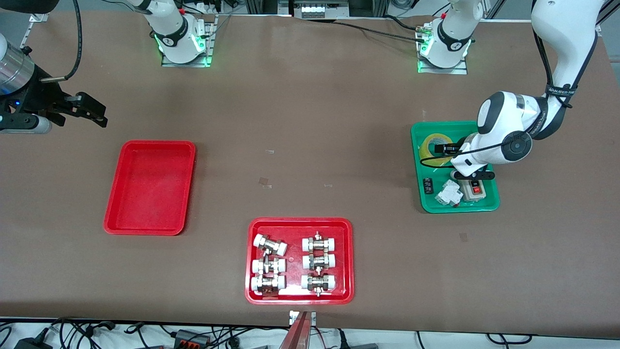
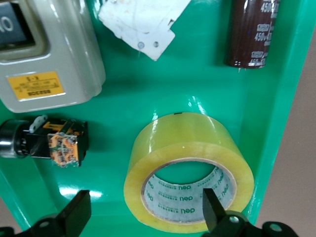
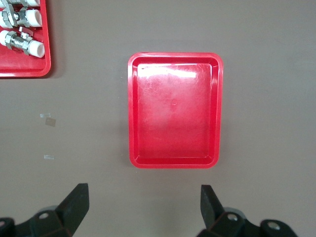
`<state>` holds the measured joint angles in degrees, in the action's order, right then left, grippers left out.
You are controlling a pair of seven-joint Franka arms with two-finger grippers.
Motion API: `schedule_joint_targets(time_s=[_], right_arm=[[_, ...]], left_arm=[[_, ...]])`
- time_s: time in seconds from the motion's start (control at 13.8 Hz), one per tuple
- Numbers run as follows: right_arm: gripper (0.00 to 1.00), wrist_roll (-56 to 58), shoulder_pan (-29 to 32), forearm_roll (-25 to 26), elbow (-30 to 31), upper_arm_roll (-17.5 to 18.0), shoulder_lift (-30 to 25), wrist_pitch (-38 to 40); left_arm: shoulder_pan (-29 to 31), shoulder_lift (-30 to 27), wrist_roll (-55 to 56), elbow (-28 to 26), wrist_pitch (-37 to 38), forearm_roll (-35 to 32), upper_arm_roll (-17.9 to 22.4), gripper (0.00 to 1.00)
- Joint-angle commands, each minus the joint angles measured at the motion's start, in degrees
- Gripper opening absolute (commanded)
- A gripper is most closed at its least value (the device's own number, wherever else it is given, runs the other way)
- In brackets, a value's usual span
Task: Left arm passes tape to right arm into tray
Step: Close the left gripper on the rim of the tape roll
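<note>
I see the left gripper (image 2: 143,217) over the green tray (image 1: 489,206), jaws apart astride the tape (image 2: 187,173), one finger inside its core. The right gripper (image 3: 143,205) waits near the red tray (image 1: 114,220), jaws apart and holding nothing.

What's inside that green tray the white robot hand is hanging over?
The green tray holds the tape, a beige switch box, a dark capacitor and small parts. The left hand hides some from the front.
</note>
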<state>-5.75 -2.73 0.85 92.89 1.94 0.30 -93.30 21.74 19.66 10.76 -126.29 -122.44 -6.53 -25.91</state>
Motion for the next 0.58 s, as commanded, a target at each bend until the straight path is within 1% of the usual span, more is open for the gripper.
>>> schedule_joint_targets(time_s=[0.0, 0.14, 0.22, 0.43, 0.51], right_arm=[[1.0, -0.84, -0.52, 0.82, -0.96, -0.1, 0.22, 1.1], [1.0, -0.84, -0.52, 0.82, -0.96, -0.1, 0.22, 1.1], [1.0, -0.84, -0.52, 0.82, -0.96, -0.1, 0.22, 1.1], [1.0, -0.84, -0.52, 0.83, -0.96, -0.1, 0.22, 1.1], [1.0, -0.84, -0.52, 0.82, -0.96, -0.1, 0.22, 1.1]], left_arm=[[1.11, -2.35, -0.3, -2.03, -0.61, -1.03, -0.19, 0.74], [1.11, -1.91, -0.21, -2.12, -0.78, -1.11, -0.11, 0.55], [1.2, -1.65, -0.3, -2.21, -1.91, -1.2, -0.02, 0.53], [1.9, -1.64, -0.21, -4.75, -5.08, -1.2, -0.02, 0.53], [2.69, -1.56, -0.21, -4.76, -5.09, -1.2, -0.1, 0.44]])
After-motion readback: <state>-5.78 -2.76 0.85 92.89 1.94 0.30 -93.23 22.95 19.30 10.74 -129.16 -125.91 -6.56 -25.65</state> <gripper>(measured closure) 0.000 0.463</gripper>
